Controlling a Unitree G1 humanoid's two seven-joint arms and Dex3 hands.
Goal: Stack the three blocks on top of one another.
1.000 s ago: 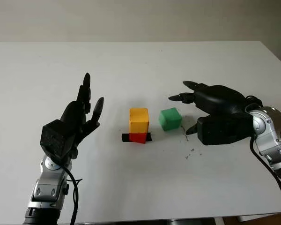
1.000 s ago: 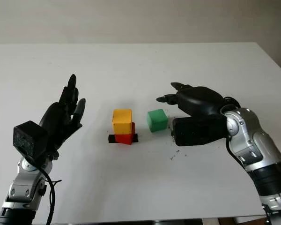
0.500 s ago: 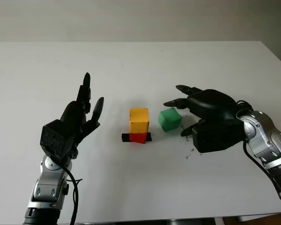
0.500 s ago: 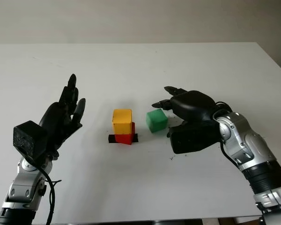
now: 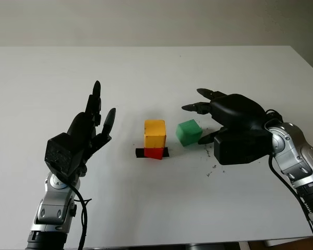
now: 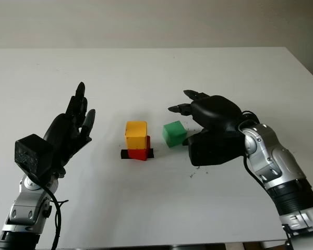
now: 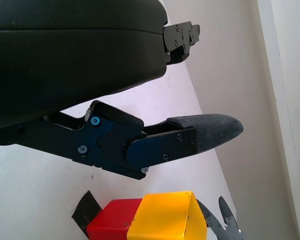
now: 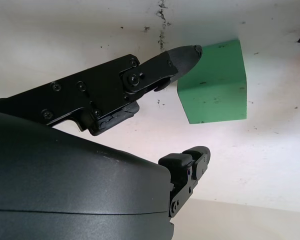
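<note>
A yellow block point(image 5: 155, 133) stands on a red block point(image 5: 154, 153) at the table's middle, over a strip of black tape point(image 5: 140, 152). Just right of them a green block point(image 5: 189, 132) sits alone on the table. My right hand point(image 5: 195, 123) is open and hovers at the green block's right side, with its fingers point(image 5: 198, 107) reaching over the block's far edge and the thumb low at its right. In the right wrist view one fingertip point(image 8: 185, 56) lies close to the green block point(image 8: 215, 85). My left hand point(image 5: 101, 105) is open and raised, left of the stack.
The white table point(image 5: 146, 73) stretches wide behind the blocks. A few dark specks point(image 5: 211, 169) mark the surface in front of my right hand. The table's front edge point(image 5: 172, 245) runs close to both arms.
My right hand moved left up to the green block, dipped, then lifted its fingers slightly. The green block has turned slightly; the other blocks and my left hand have not moved.
</note>
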